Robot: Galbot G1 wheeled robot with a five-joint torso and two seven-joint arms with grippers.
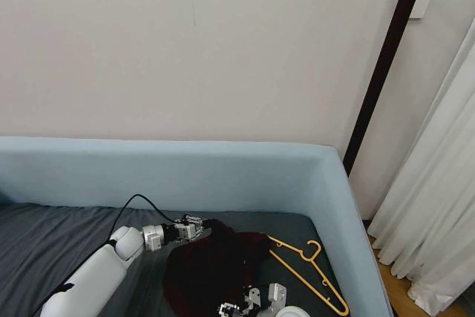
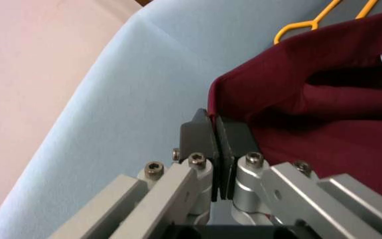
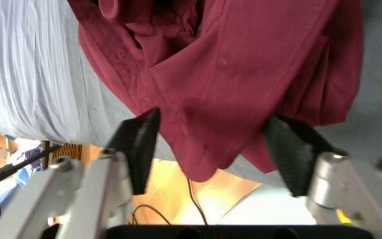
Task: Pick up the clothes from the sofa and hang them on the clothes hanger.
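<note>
Left claw (image 2: 216,124) pinches shut on the edge of the maroon shirt (image 1: 211,269) lying on the sofa (image 1: 223,176) seat as I watch remotely, my right claw (image 3: 213,117) spread wide over its folds, a yellow hanger (image 1: 312,269) just beside the cloth.

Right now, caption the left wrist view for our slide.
Left gripper shut on the edge of the maroon shirt, blue sofa beside, yellow hanger beyond.

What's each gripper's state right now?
Left gripper: shut on the edge of the red shirt.
Right gripper: open, fingers either side of the shirt's hem.
</note>
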